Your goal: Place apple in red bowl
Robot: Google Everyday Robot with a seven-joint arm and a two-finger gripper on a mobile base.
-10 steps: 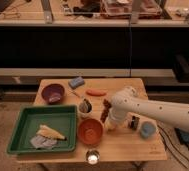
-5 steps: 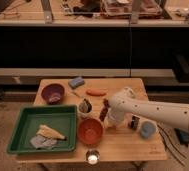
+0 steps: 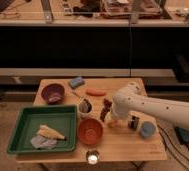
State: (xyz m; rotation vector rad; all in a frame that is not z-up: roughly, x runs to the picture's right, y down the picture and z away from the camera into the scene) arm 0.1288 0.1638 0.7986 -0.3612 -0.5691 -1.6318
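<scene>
Rust-brown inside and reddish-orange at the rim, the red bowl (image 3: 90, 131) sits toward the near edge of the bench (image 3: 138, 147), just right of the green tray (image 3: 23, 127). Nothing shows inside it. The white arm (image 3: 158, 107) reaches in from the right. Its end effector (image 3: 106, 109) hangs low just beyond the bowl's far right side, near a small metal cup (image 3: 84, 106). I cannot tell whether it is apart, together or clamped on something; it reads only as a white shape.

A small orange-red patch just right of the bowl and tucked under the arm looks to be the apple (image 3: 111, 123), so the task appears unfinished.

The fruit is round, so a loose hold or a letting-go short of the rim would likely send it rolling across the bench, perhaps off the near edge. A low sweep toward the bowl could tip the cup or nudge the bowl itself. The orange carrot-like piece (image 3: 95, 92) and the purple bowl (image 3: 53, 92), both farther back, are easy to mistake for the right things.

The arm covers most of the apple, so I cannot tell whether it touches the end effector or the bench. The arm's base is cut off at the right edge.
</scene>
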